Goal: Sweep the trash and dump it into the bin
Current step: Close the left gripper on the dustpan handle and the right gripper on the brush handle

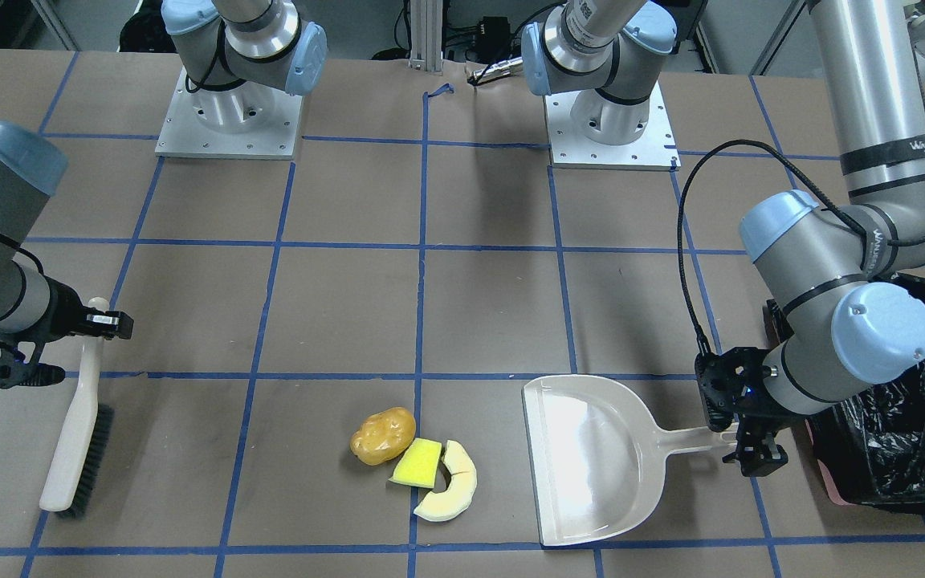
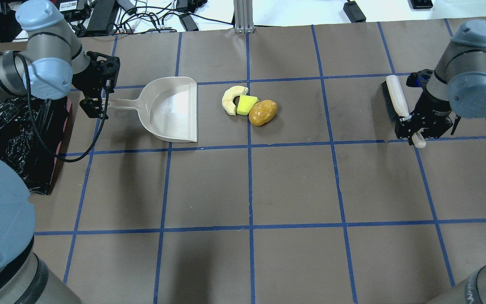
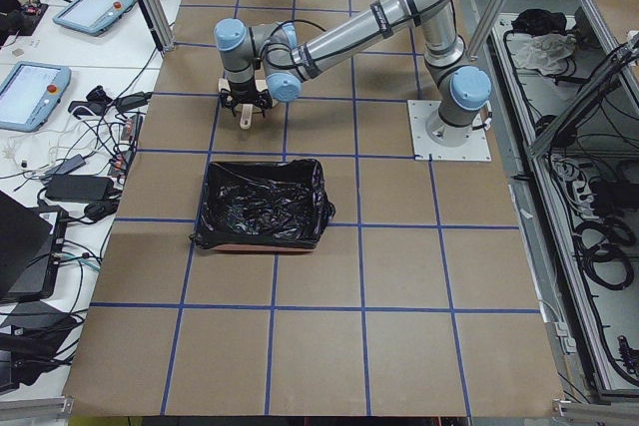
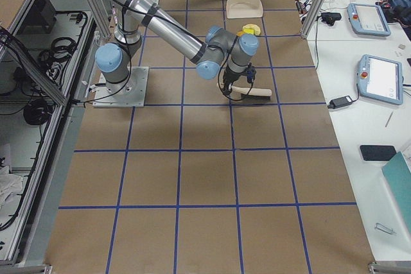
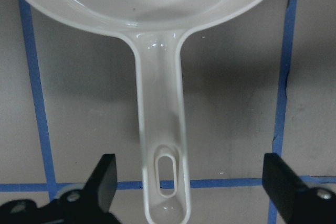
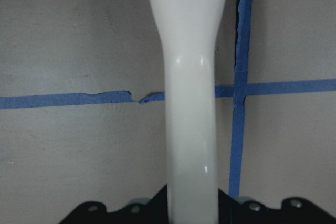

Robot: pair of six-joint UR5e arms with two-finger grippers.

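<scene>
Trash, with potato, yellow wedge and cream rind slice touching, lies on the worktop between the arms, well apart from either's fingers. Left fingers stand apart astride the dustpan handle's end; right fingers clamp the brush handle. Bin sits past the dustpan handle.

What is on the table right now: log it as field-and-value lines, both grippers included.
left gripper: open, fingers either side of the dustpan handle, not touching it
right gripper: shut on the brush handle
trash: potato, yellow wedge, cream rind, clustered on the table between brush and dustpan
dustpan state: empty, mouth facing the trash
bin: black-lined, by the left arm, no trash seen inside
</scene>
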